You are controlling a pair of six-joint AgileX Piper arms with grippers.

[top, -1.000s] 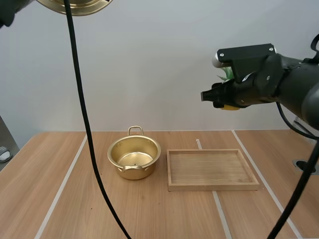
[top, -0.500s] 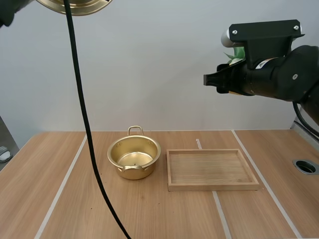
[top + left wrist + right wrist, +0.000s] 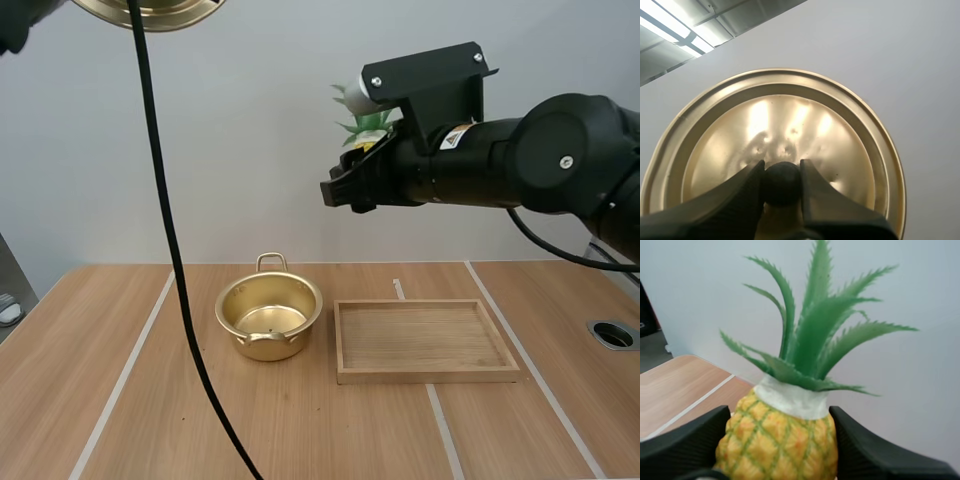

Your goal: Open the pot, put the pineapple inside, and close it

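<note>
**Operator:** Where is the pineapple?

**Me:** Between the fingers of my right gripper [image 3: 782,452]. The pineapple [image 3: 785,432] has its yellow, green-lined body pinched from both sides, one black finger against each flank, so those jaws are clamped on it. Its white collar and green crown [image 3: 815,335] stick out past my fingertips.

**Operator:** And from the high camera?

**Me:** There that gripper hangs well above the table [image 3: 100,390], and the green leaves poke up just behind it.

**Operator:** The pot?

**Me:** The pot [image 3: 269,316] stands open on the table, far below my right jaws and somewhat to their left. Its golden bottom shows, one handle turned away from me and one toward me. A wooden tray [image 3: 425,376] lies just beside the pot, on its right, also far beneath those jaws.

**Operator:** What about your left arm?

**Me:** My left gripper [image 3: 782,172] is closed on the lid's black knob [image 3: 782,186], a finger pressing each side of it. The lid [image 3: 790,117] spreads out beyond my fingertips, round and golden, its knob side facing my wrist. From the high camera it is held high over the table, well apart from the pot, up and to the left of it, and far to the left of my right jaws.
</note>
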